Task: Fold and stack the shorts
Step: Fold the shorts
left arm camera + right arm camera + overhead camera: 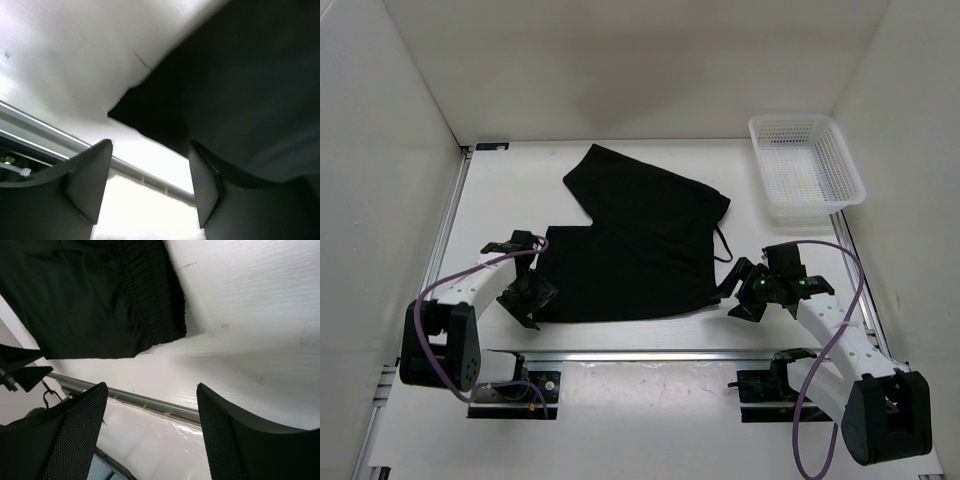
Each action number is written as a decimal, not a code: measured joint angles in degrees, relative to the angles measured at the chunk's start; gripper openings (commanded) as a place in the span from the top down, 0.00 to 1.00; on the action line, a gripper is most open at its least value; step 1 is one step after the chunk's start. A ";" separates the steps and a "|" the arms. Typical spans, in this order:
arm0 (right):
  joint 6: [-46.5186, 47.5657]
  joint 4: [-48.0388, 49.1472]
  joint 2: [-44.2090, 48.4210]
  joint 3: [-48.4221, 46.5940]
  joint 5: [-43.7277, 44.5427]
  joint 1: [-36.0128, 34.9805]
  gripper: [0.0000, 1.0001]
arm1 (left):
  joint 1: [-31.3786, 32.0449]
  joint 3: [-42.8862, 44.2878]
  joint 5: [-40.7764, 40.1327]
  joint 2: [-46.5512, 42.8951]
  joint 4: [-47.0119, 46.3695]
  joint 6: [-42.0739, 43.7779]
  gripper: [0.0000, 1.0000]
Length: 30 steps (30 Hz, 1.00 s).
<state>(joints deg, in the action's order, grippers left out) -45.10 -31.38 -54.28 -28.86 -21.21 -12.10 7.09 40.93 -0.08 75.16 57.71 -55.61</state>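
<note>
The black shorts lie flat on the white table, one leg reaching toward the back, the waistband at the right with a thin drawstring loop. My left gripper is open at the shorts' near left corner; in the left wrist view the corner lies just past the open fingers, nothing between them. My right gripper is open just off the near right waistband corner; in the right wrist view the ribbed waistband lies beyond the empty mesh pads.
A white plastic basket stands at the back right. A metal rail runs along the table's near edge. White walls close in the left, right and back sides.
</note>
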 measured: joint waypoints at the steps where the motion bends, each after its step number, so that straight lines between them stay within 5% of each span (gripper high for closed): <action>1: -0.22 0.76 -0.20 0.26 -0.22 0.00 0.23 | 0.07 -0.26 -0.22 1.25 -0.52 -0.50 0.45; 5: -1.49 2.80 -1.38 1.31 -1.07 0.00 0.23 | 0.42 -0.90 -0.87 5.51 -2.43 -1.22 0.90; 20: -5.03 16.22 -14.40 3.45 -1.20 -0.09 0.52 | 1.03 2.67 -0.98 4.83 -3.76 -0.33 0.90; 24: -5.20 18.29 -18.27 2.73 -0.72 -0.20 0.99 | 1.03 5.40 -1.01 4.76 -3.34 0.09 0.90; 30: -4.15 16.68 -16.22 1.88 1.01 -0.33 0.99 | 1.03 8.33 -1.42 -0.57 -0.55 -0.28 0.90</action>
<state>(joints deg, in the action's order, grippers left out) -49.25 -14.70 -70.50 -26.98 -20.21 -12.43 8.12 49.25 -1.50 74.59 57.17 -55.90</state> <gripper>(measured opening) 0.027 0.111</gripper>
